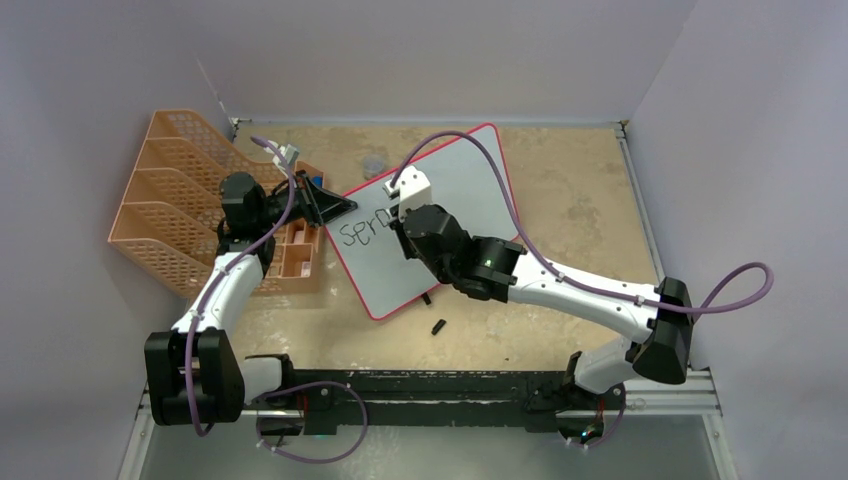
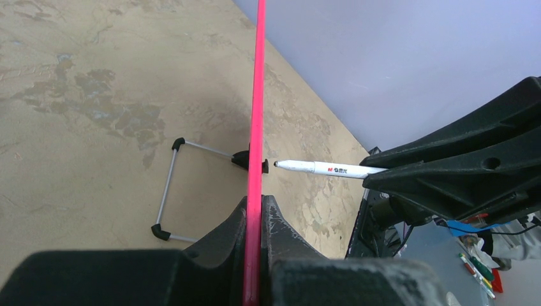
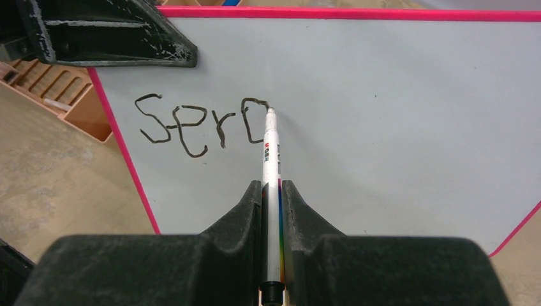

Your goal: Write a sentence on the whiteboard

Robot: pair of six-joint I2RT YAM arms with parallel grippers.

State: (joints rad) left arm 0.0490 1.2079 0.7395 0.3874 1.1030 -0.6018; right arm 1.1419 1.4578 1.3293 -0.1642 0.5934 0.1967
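Sentence [image 3: 204, 124] is four thick black letters, roughly "Sero", slanting along the upper left of the whiteboard [image 1: 470, 190], near its left edge. In the top view the whiteboard sits mid-surface, turned at an angle, with its red-pink frame all round. In the left wrist view it is seen edge-on, with a black foot [image 2: 241, 159] and a wire stand [image 2: 167, 191] behind it on the surface [image 2: 83, 95]. The marker [image 3: 271, 159] is white-barrelled and its tip touches the board right at the last letter. Right fingers [image 3: 257, 194] are closed tight on the marker barrel, which points away from the wrist. Left fingers [image 2: 271, 213] are clamped shut on the whiteboard's red edge, at the left side near the writing. Just left of the board is a small orange tray [image 1: 295, 250] with several compartments. A pale stick-like item shows in one compartment in the right wrist view, but what it is can't be told. Further left, touching the tray, is an orange mesh file rack [image 1: 170, 200] with slanted slots; the slot contents are not readable. A small black piece [image 1: 438, 326] lies on the surface just below the board's near edge, apart from it.
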